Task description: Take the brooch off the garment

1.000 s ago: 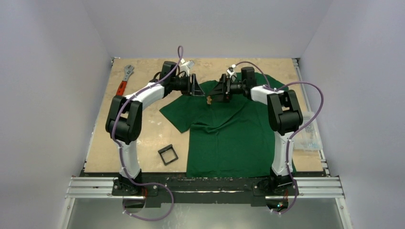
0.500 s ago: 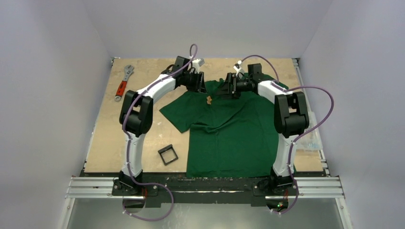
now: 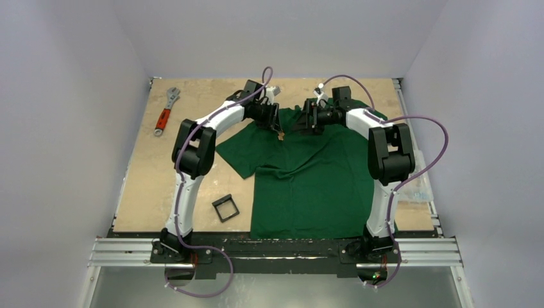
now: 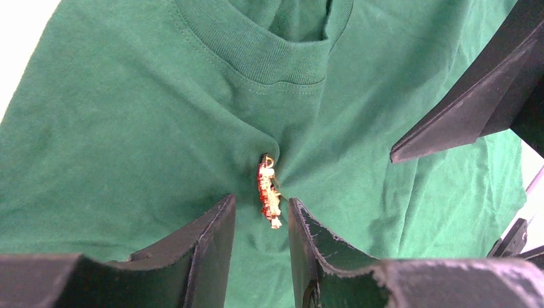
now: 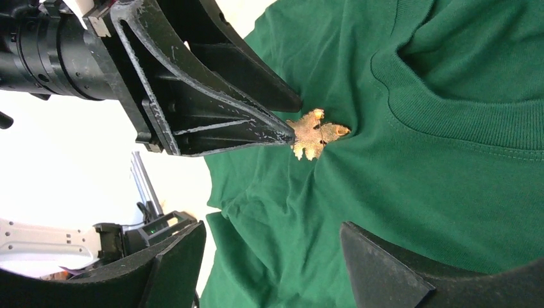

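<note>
The dark green T-shirt (image 3: 308, 179) lies flat on the table, collar at the far side. The tiny orange-red brooch (image 3: 281, 134) sits on its chest just below the collar (image 4: 269, 192) (image 5: 314, 133). My left gripper (image 3: 278, 127) is down at the brooch. Its jaws are a narrow gap apart (image 4: 262, 208), and the brooch's lower end lies between the fingertips (image 4: 215, 224) without a visible grip. My right gripper (image 3: 307, 120) hovers just right of the brooch, over the collar. Its jaws stand wide open and empty above the cloth (image 5: 272, 234).
A red-handled wrench (image 3: 165, 110) lies at the far left of the wooden table (image 3: 192, 173). A small black square frame (image 3: 225, 208) sits left of the shirt's hem. A clear plastic box (image 3: 416, 186) lies at the right edge.
My left gripper has moved right and down to the brooch, its fingertips now either side of it. My right gripper drew back toward the collar a second ago and has held still since.
</note>
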Robot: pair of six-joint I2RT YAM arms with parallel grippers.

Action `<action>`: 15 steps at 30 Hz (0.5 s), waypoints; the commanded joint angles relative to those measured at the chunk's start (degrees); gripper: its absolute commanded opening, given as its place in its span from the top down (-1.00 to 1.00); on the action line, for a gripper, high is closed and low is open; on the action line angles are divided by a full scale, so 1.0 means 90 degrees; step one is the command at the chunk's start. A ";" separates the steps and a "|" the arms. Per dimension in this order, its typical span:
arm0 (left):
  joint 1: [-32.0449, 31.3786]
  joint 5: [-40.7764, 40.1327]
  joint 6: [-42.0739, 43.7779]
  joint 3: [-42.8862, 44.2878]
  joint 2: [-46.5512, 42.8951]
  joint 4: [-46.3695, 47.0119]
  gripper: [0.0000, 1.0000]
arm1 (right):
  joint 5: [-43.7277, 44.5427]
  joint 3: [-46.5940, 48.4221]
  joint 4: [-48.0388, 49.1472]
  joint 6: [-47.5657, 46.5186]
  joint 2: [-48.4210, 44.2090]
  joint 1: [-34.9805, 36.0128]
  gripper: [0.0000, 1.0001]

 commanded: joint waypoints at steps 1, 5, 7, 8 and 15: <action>-0.0091 0.0033 -0.0085 0.0362 0.0096 -0.0090 0.32 | 0.0105 0.0151 -0.0055 -0.0177 -0.0352 -0.0020 -0.59; -0.0091 -0.0006 -0.0109 0.0403 0.0164 -0.0188 0.48 | 0.0107 0.0203 -0.0184 -0.0320 -0.0360 -0.0037 -0.59; -0.0091 0.0022 -0.0087 0.0340 0.0099 -0.0138 0.65 | 0.0114 0.0253 -0.0380 -0.0512 -0.0359 -0.0073 -0.58; -0.0091 0.0066 -0.0081 0.0275 0.0023 -0.0059 0.74 | 0.0106 0.0275 -0.0502 -0.0624 -0.0366 -0.0088 -0.58; -0.0041 0.1003 -0.0071 -0.1030 -0.1138 0.1457 1.00 | -0.0059 0.0122 -0.0868 -0.1602 -0.0708 -0.0304 -0.54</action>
